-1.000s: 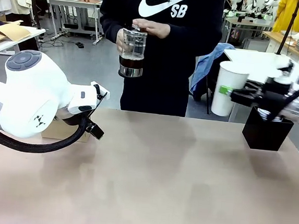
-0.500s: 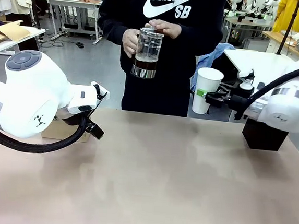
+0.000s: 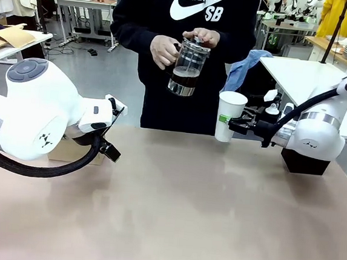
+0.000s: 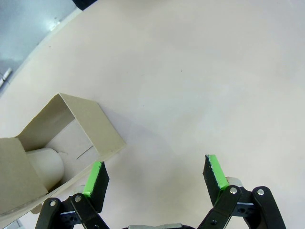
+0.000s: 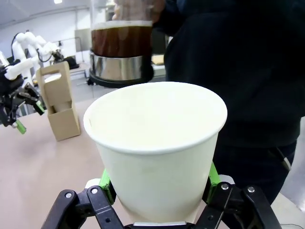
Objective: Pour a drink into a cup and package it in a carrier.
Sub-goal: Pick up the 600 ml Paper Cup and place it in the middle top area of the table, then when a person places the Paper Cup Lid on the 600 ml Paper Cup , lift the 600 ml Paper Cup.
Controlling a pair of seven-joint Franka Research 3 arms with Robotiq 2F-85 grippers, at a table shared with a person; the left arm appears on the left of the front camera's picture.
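The white paper cup (image 3: 230,115) is held upright above the table's far edge, with my right gripper (image 3: 235,122) shut on its side. In the right wrist view the cup (image 5: 157,138) is close up and empty, green pads (image 5: 212,177) pressed on both sides. A person holds the glass jar with the dark drink (image 3: 187,67) in both hands, tilted, just left of and above the cup. The jar (image 5: 121,47) sits right behind the cup's rim. My left gripper (image 4: 156,174) hangs open over the table beside the brown carrier (image 4: 71,133). The carrier (image 5: 59,102) stands at the far left.
A black box (image 3: 304,161) sits on the table's right side under my right arm. My bulky left arm (image 3: 35,118) covers most of the carrier (image 3: 68,151). One carrier slot holds a white rounded thing (image 4: 45,164). The table's middle and front are bare.
My right arm has carried the cup left and down over the table's far edge. The person has moved the jar right toward the cup and tilted it. The left arm has stayed still.
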